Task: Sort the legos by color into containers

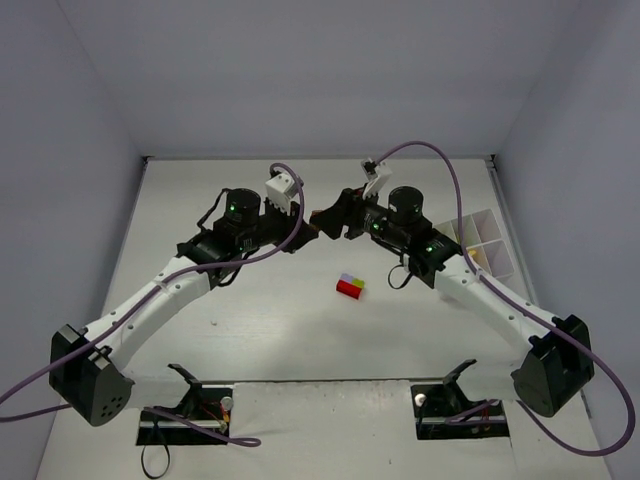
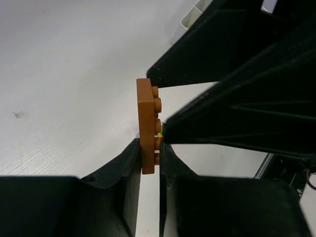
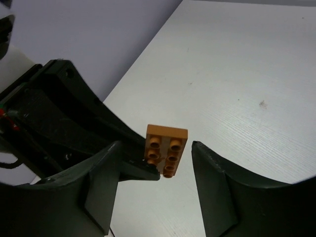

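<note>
A brown lego plate (image 2: 147, 126) hangs in the air above the table, pinched at its lower end by my left gripper (image 2: 149, 148), which is shut on it. My right gripper (image 3: 155, 144) faces it from the other side. Its jaws stand open, one on each side of the same brown lego (image 3: 166, 144), with gaps and no contact. In the top view the two grippers meet at mid-table, left gripper (image 1: 308, 232) against right gripper (image 1: 332, 222). A small stack of red, green and lavender legos (image 1: 350, 286) lies on the table. The white divided tray of containers (image 1: 487, 245) sits at the right.
White walls close the table at the back and on both sides. Purple cables loop off both arms. The right arm's forearm passes just in front of the tray.
</note>
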You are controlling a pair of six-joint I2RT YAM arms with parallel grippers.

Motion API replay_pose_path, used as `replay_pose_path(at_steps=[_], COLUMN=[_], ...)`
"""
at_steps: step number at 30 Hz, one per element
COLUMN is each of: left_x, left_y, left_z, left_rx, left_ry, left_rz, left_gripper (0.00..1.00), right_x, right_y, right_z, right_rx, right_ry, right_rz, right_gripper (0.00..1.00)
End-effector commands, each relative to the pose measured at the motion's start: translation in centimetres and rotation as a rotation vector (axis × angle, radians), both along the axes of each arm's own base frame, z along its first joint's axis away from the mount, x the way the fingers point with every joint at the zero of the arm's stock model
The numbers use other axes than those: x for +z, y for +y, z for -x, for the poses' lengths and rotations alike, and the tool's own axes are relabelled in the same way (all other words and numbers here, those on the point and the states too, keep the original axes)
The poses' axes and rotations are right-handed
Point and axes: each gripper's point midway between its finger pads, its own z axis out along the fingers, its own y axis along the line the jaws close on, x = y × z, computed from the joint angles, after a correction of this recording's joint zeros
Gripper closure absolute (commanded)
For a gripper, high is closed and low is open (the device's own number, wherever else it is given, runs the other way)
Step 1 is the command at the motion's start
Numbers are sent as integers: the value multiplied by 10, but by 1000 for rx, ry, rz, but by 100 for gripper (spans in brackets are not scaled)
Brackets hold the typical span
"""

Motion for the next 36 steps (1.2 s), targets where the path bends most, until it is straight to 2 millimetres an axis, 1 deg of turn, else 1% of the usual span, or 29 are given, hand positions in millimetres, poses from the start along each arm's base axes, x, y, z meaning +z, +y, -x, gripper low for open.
replay_pose_path(at_steps=[1,4,9,10,11,18,20,21,22,23,24,25,26,27,28,29,30,31,32,33,34,35,36], left_x=[37,33,34,35,42,46,47,46,47,46,44,43,40,38,33,31,29,24,22,19,17,7,3], left_y=[-7,-5,-6,-7,-8,-8,-7,-8,-8,-8,-8,-8,-8,-8,-7,-6,-5,-4,-3,-1,0,4,5], left_z=[7,6,6,6,4,-3,-4,-5,-5,-5,-5,-5,-5,-5,-5,-5,-5,-4,-3,-3,-3,0,1], left_rx=[-31,-18,-22,-23,-20,9,15,17,14,14,14,14,16,20,24,28,38,43,49,62,69,77,83], left_ry=[-115,-111,-109,-115,-138,-152,-158,-157,-158,-156,-149,-146,-139,-134,-119,-109,-103,-83,-73,-62,-56,-22,-12], left_rz=[70,63,72,75,90,104,108,107,107,105,102,101,99,97,90,86,82,77,75,73,71,48,42], left_gripper=[99,99,99,99,99,99,99,99,99,96,92,81,73,63,49,44,40,38,34,33,32,31,31], right_x=[29,31,28,26,26,19,16,18,18,19,20,21,19,21,20,16,16,15,7,7,4,-9,-10], right_y=[1,-1,2,4,5,12,12,11,12,10,8,6,3,-2,-5,-10,-21,-27,-36,-55,-67,-80,-97], right_z=[-11,-13,-14,-14,-13,-7,-7,-7,-6,-7,-9,-9,-10,-13,-15,-17,-22,-25,-26,-34,-37,-37,-39], right_rx=[-53,-68,-59,-54,-49,-10,-11,-12,-10,-15,-31,-38,-48,-76,-94,-114,-161,-190,-223,-314,-366,-408,-474], right_ry=[-89,-90,-74,-68,-66,-37,-31,-36,-38,-46,-54,-61,-66,-78,-84,-76,-96,-103,-90,-107,-106,-82,-92], right_rz=[-78,-82,-81,-83,-84,-81,-78,-80,-80,-74,-69,-64,-43,-33,-20,5,31,50,89,130,158,213,252], right_gripper=[48,49,48,48,48,49,51,57,61,71,79,85,96,100,100,100,100,100,100,100,100,100,100])
